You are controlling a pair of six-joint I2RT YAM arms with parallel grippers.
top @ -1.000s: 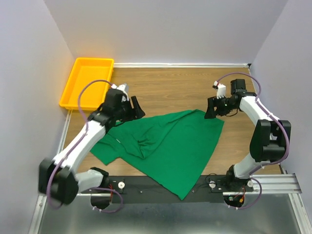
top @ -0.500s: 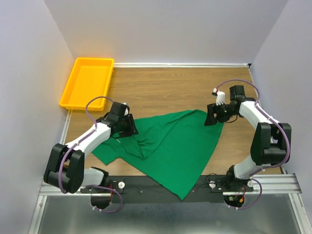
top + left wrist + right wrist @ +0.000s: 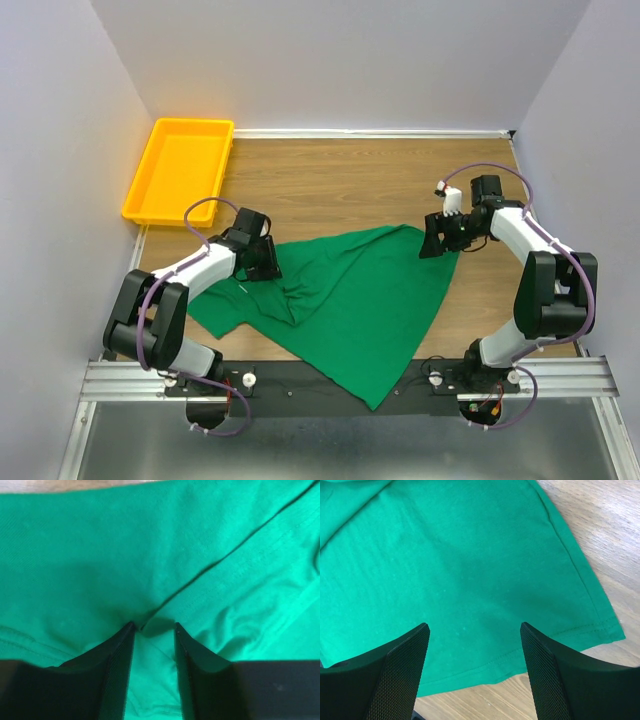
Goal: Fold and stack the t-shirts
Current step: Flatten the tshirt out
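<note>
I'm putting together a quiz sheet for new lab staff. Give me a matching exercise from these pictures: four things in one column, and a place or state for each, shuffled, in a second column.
Column 1
1. green t-shirt
2. yellow tray
3. left gripper
4. right gripper

Column 2
A. jaws wide apart over a hemmed corner of the cloth
B. at the far left corner of the table
C. lying rumpled between the two arms
D. jaws narrow, green cloth pinched between them

Pairs: 1-C, 2-B, 3-D, 4-A
</note>
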